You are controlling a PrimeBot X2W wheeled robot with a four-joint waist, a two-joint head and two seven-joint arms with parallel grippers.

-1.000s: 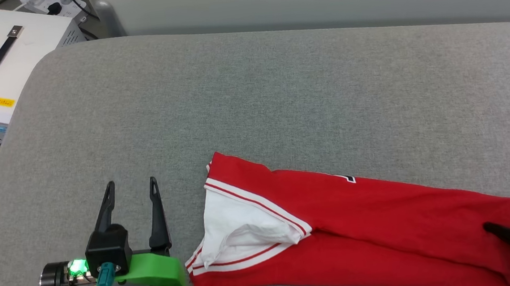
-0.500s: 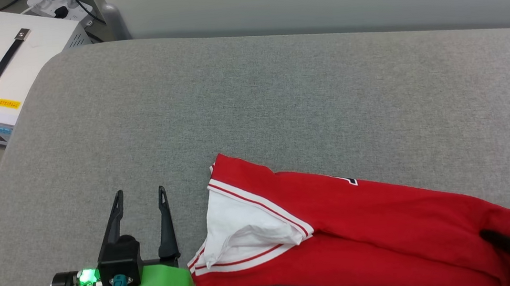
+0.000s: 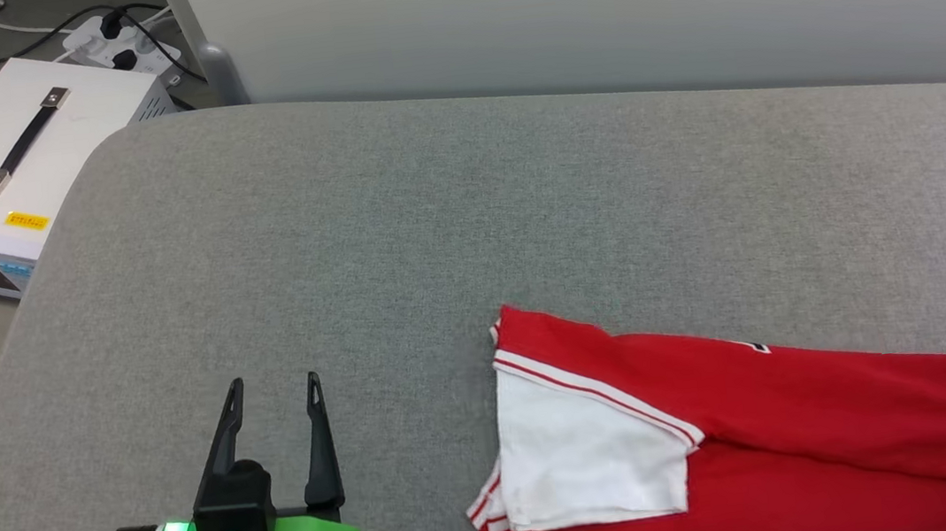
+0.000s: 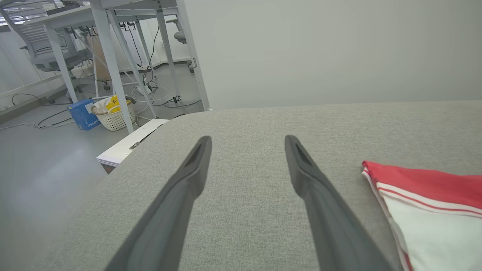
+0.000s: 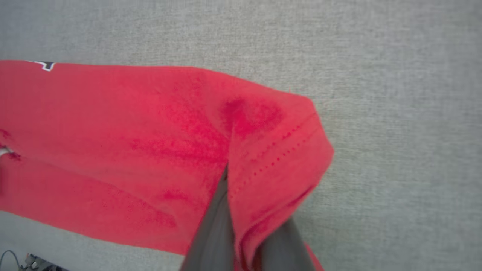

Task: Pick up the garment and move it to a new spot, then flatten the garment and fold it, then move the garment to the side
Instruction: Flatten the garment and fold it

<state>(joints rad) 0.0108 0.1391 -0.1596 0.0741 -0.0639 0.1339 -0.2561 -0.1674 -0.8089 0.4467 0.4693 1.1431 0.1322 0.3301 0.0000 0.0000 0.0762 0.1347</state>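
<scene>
I find the garment (image 3: 810, 405) stretched left to right along the near right part of the grey cushion (image 3: 432, 217), white sleeve (image 3: 584, 458) at its left end. At its right end, the right gripper (image 5: 241, 188) is closed tight, its fingers (image 5: 212, 233) pinching a fold of the red hem. The left gripper (image 3: 273, 381) sits at the near left, jaws spread wide, holding nothing, well apart from the sleeve. A white box (image 3: 8, 167) stands off the far left corner.
</scene>
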